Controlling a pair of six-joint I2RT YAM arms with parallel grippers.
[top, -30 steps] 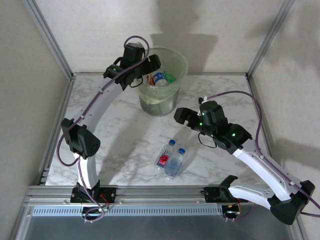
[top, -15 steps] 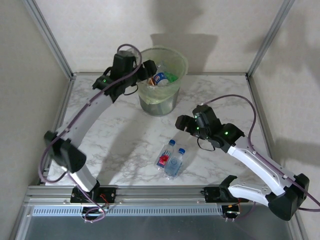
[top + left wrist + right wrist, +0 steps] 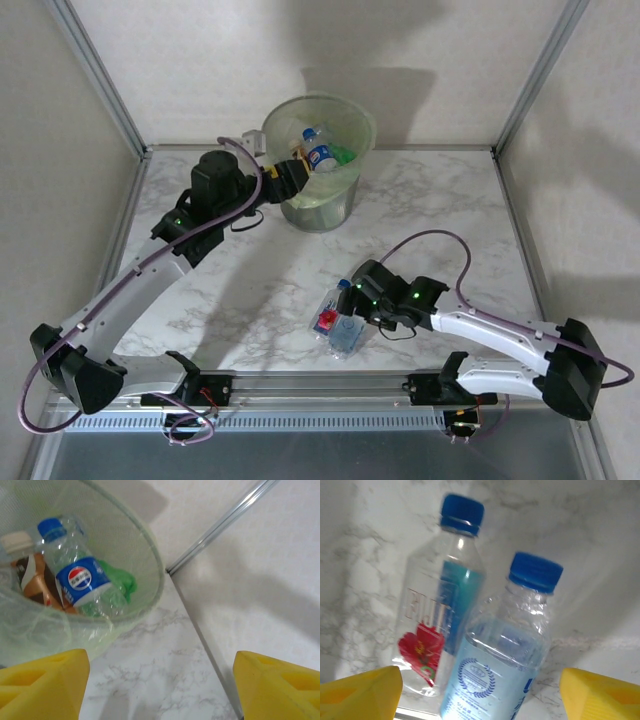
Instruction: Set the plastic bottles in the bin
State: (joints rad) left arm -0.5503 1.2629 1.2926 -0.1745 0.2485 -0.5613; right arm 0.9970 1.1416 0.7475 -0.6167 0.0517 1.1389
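Two blue-capped bottles [image 3: 349, 330] lie touching on the table [image 3: 450, 210].
More bottles, one Pepsi-labelled [image 3: 320, 156], sit inside the upright pale-green bin [image 3: 325, 208].

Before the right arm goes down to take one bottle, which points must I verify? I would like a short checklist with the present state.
1. Right fingers open and empty: ok.
2. Bottles separated: not ok. The clear blue-capped plastic bottle with the red flower label and the clear blue-capped plastic bottle with the blue crest lie side by side, apparently touching.
3. One bottle centred between the fingers: cannot tell, both lie between them.
4. Left fingers open and empty: ok.
5. Room in the round translucent pale-green plastic bin: ok, probably.
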